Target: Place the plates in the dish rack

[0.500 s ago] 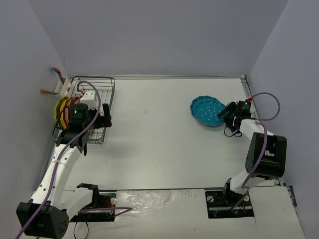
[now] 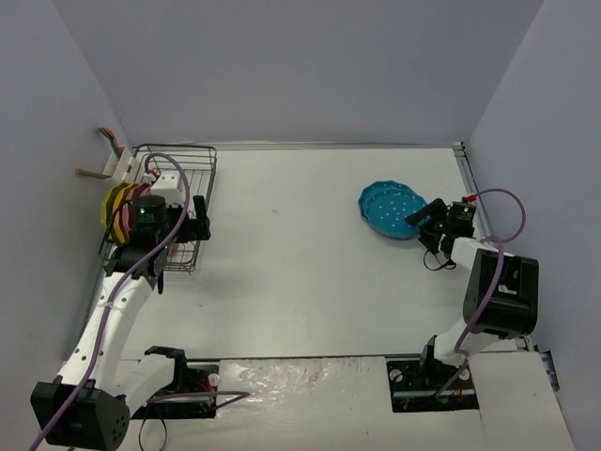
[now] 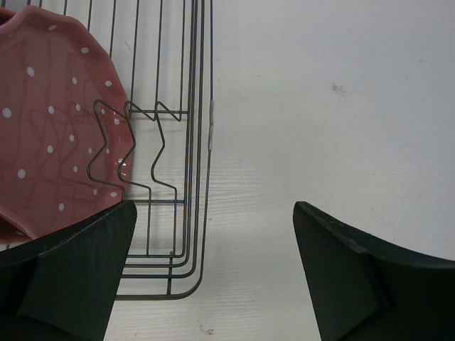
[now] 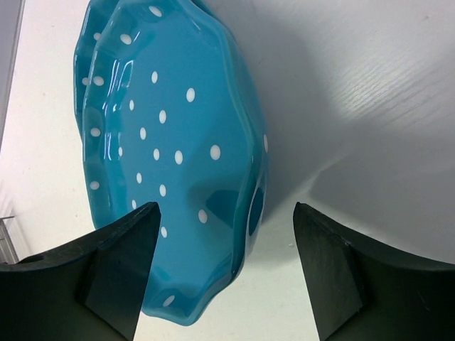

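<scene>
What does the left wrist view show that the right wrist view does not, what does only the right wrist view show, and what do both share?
Only the left wrist view: a pink plate in the black wire dish rack. Only the right wrist view: a turquoise plate lying on the table. Both: the white table, a scalloped plate with white dots, and that arm's own gripper, the left gripper and the right gripper, each with jaws open, holding nothing.

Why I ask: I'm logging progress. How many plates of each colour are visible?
Turquoise plates: 2, apparently stacked
Pink plates: 2, in the dish rack
Yellow plate: 1, in the rack
Orange plate: 1, in the rack
Total: 6 that can be made out; more may be hidden in the rack.
</scene>
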Tool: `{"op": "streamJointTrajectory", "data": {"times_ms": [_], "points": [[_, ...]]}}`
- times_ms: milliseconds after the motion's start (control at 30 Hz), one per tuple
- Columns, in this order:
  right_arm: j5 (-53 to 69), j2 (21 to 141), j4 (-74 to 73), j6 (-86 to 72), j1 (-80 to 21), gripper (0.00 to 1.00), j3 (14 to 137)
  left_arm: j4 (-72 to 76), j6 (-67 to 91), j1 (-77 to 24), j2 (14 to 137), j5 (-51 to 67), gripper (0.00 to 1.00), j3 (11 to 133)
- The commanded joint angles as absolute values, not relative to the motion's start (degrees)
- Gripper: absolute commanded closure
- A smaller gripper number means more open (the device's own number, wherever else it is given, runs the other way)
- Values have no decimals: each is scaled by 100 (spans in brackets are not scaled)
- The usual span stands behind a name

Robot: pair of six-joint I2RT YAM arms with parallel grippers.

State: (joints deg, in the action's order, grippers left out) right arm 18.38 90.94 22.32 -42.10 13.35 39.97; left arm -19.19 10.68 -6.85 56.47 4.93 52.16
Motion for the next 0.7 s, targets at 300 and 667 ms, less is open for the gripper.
{"op": "streamJointTrajectory", "data": {"times_ms": [300,667], "points": [[2495,9263,3811,-4709,1537,41,3590,-1591,993,-721,5624,474,10,5432],[2640,9232,4189,-4948,1659,65,3405,-1579,999,-721,5646,469,10,5423]]}}
